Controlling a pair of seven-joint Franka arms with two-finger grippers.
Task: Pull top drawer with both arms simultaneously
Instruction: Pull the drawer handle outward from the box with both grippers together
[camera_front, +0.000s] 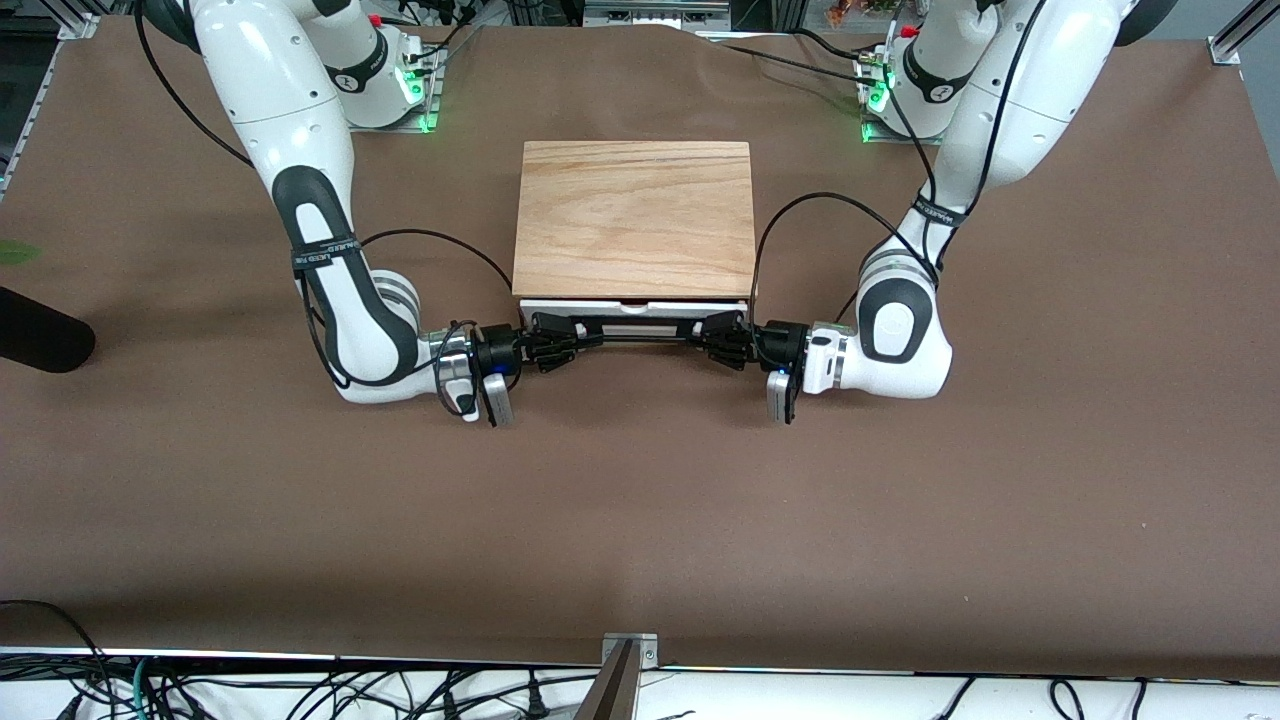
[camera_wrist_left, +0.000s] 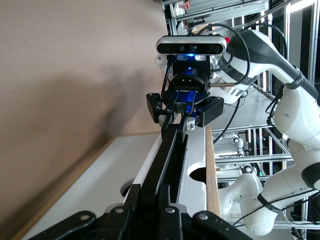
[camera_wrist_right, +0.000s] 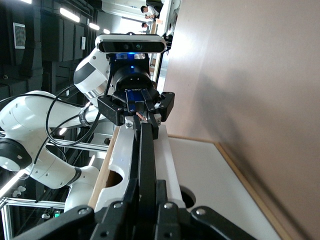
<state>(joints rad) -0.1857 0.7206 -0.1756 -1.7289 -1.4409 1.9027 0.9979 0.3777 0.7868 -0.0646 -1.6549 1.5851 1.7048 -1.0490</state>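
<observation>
The top drawer (camera_front: 633, 306) shows its white front panel under the light-wood lid (camera_front: 633, 215) of the box. Its thin black wire handle (camera_front: 633, 329) runs along the panel. My right gripper (camera_front: 556, 338) is shut on the handle's end toward the right arm's side. My left gripper (camera_front: 722, 336) is shut on the other end. In the left wrist view my left gripper (camera_wrist_left: 148, 185) clamps the handle (camera_wrist_left: 170, 150), with the right gripper (camera_wrist_left: 182, 107) facing it. In the right wrist view my right gripper (camera_wrist_right: 147, 181) clamps the handle (camera_wrist_right: 146, 150), with the left gripper (camera_wrist_right: 136, 107) facing it.
The box stands mid-table on a brown tabletop (camera_front: 640, 500). Both arms hold their grippers well above the table beside the drawer front. A dark object (camera_front: 40, 340) sits at the table's edge toward the right arm's end.
</observation>
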